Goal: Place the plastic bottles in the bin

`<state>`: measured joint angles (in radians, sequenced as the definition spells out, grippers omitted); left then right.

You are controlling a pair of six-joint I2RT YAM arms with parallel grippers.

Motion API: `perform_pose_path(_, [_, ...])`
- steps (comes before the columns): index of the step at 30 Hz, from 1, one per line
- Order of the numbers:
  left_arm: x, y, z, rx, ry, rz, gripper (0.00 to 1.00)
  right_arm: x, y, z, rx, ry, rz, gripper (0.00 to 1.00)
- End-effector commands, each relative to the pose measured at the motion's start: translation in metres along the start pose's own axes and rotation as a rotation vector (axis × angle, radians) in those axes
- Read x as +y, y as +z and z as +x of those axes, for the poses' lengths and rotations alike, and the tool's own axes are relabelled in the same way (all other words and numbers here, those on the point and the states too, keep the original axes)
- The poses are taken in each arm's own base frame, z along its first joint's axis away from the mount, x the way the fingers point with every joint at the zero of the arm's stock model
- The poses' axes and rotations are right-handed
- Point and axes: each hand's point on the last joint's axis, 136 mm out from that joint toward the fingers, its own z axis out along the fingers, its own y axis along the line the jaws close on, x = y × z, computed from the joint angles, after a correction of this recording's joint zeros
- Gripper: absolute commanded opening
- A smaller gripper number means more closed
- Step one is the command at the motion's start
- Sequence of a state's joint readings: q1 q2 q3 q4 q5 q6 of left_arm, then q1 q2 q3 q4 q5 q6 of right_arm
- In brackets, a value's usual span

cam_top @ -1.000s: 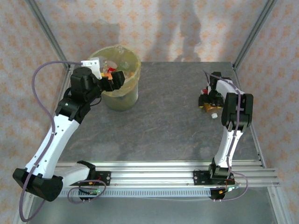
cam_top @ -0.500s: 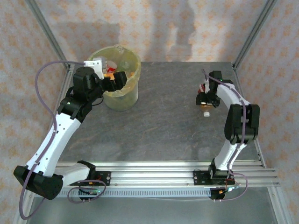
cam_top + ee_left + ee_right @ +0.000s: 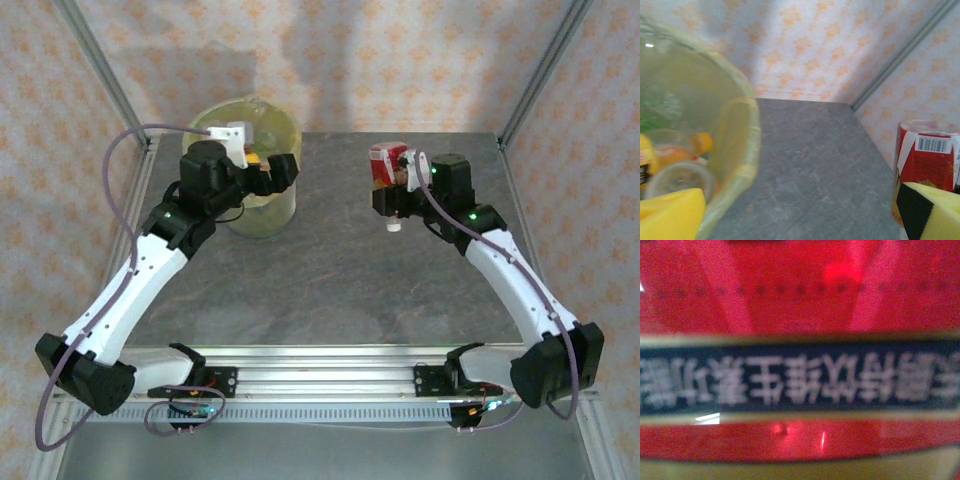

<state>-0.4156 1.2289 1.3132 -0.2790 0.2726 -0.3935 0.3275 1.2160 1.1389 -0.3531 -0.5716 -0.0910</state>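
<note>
Red-labelled clear plastic bottle [image 3: 387, 162], white cap at its near end, clamped in right tool [image 3: 392, 192], jaws closed on its body. It is held over the far middle of grey counter [image 3: 340, 270], well apart from round bin lined with a translucent yellow-green bag [image 3: 262, 215]. Right wrist view: label up close, blurred, black band with white characters. Bin stands at far left, other bottles [image 3: 677, 167] inside. Left tool [image 3: 280, 168] by the bin's right rim, yellow foam pads [image 3: 670, 215] spread wide, empty.
</note>
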Motion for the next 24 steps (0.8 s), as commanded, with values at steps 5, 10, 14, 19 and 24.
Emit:
perform_pose_path(5, [-0.077,0.000,-0.021,-0.059,0.003,0.293,1.00,0.066,-0.006,-0.033,-0.138,-0.066,-0.194,0.56])
perform_pose_path(10, [-0.101,-0.004,-0.017,-0.061,0.070,0.349,1.00,0.088,-0.005,-0.037,-0.159,-0.088,-0.243,0.56])
perform_pose_path(14, [-0.106,-0.001,-0.012,-0.046,0.080,0.353,1.00,0.097,-0.002,-0.040,-0.165,-0.097,-0.261,0.56])
perform_pose_path(19, [-0.121,0.003,-0.007,-0.017,0.103,0.401,1.00,0.104,0.002,-0.041,-0.160,-0.101,-0.275,0.56])
perform_pose_path(24, [-0.132,0.010,0.002,0.028,0.121,0.427,1.00,0.108,0.001,-0.043,-0.164,-0.100,-0.287,0.56])
